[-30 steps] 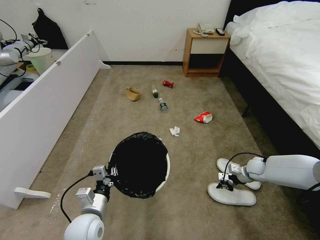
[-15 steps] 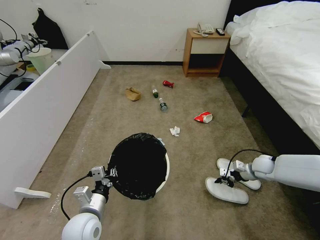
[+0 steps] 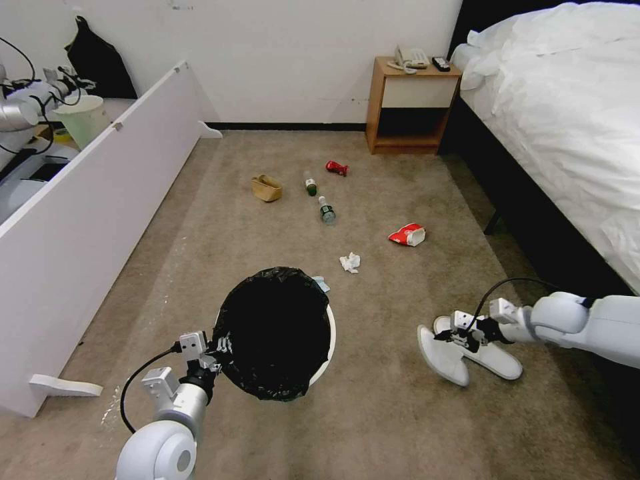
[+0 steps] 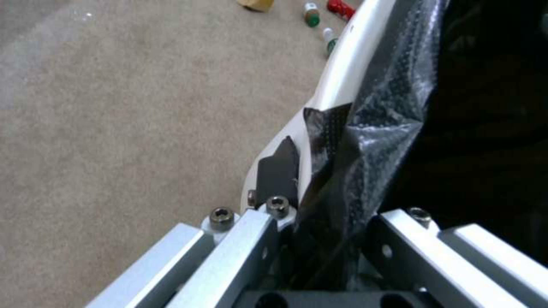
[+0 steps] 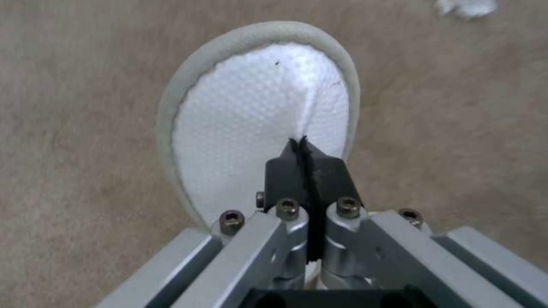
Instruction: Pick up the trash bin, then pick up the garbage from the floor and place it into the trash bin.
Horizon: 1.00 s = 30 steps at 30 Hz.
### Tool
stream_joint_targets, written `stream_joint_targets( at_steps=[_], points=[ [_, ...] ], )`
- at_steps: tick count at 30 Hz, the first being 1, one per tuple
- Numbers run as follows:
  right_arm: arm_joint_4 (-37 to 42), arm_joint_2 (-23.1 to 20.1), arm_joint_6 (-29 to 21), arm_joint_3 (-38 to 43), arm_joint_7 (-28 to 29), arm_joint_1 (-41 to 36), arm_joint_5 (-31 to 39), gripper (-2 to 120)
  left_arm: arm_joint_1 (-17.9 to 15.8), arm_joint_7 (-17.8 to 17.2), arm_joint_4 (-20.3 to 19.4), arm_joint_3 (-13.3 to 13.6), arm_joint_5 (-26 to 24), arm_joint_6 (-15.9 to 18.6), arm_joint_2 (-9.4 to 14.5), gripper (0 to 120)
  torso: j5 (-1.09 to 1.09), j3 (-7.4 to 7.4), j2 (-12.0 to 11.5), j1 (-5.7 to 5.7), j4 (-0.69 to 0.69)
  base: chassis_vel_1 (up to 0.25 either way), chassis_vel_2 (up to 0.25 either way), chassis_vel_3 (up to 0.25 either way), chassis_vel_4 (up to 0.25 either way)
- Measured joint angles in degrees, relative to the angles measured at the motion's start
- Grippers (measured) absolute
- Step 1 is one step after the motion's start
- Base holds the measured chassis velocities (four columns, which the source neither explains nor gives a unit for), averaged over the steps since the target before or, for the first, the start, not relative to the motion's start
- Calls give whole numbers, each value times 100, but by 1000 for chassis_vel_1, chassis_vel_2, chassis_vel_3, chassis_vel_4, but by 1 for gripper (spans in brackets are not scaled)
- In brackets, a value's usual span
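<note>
My left gripper (image 3: pixel 217 350) is shut on the left rim of the trash bin (image 3: pixel 329 331), a white bin lined with a black bag. In the left wrist view one finger (image 4: pixel 278 171) presses the bin's white wall (image 4: pixel 342 72). My right gripper (image 3: pixel 451 335) is shut on a white slipper (image 3: pixel 443 359), which hangs tilted just above the carpet; the right wrist view shows its pads pinching the slipper (image 5: pixel 245 111). A second slipper (image 3: pixel 499 361) lies beside it. Farther off lie a tissue (image 3: pixel 349 262), a snack packet (image 3: pixel 407 235), two bottles (image 3: pixel 326 211), a red wrapper (image 3: pixel 336 167) and a paper bag (image 3: pixel 266 188).
A bed (image 3: pixel 567 120) runs along the right, with a wooden nightstand (image 3: pixel 410 107) at the far wall. A long white panel (image 3: pixel 93 220) borders the left, a pale green bin (image 3: pixel 81 120) behind it. A blue mask (image 3: pixel 321 284) peeks out behind the trash bin.
My right gripper has risen and pulled back to the right, lifting the near slipper off the carpet so it now hangs tilted. The left arm and bin shifted only slightly.
</note>
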Motion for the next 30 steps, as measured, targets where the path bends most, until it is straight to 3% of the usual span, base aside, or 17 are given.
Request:
stream_joint_targets(
  at_steps=[3, 8, 9, 18, 27, 30],
  points=[
    [136, 155, 2, -69, 8, 176, 6, 0, -6, -11, 6, 3, -33, 12, 18, 2, -1, 0, 0, 0, 0, 0, 0, 0, 0],
    [773, 914, 22, -654, 25, 1182, 38, 0, -19, -29, 25, 33, -146, 56, 80, 2, 0, 0, 0, 0, 2, 0, 0, 0, 0],
    [921, 1095, 20, -797, 25, 1471, 50, 0, -22, -32, 28, 42, -165, 77, 84, 2, 0, 0, 0, 0, -4, 0, 0, 0, 0],
    [1815, 1978, -66, -1209, 16, 2656, 135, 0, -26, -6, 37, 106, -253, 177, 154, 2, 0, 0, 0, 0, -1, 0, 0, 0, 0],
    [2261, 2074, -109, -1226, 46, 3160, 324, 0, -68, -27, -16, 107, -582, 383, 396, 2, -1, 0, 0, 0, 1, 0, 0, 0, 0],
    [2458, 2070, -110, -1226, 50, 3424, 532, 0, -93, -218, -111, 109, -898, 606, 513, 2, -1, 0, 0, 0, 0, 0, 0, 0, 0]
  ],
)
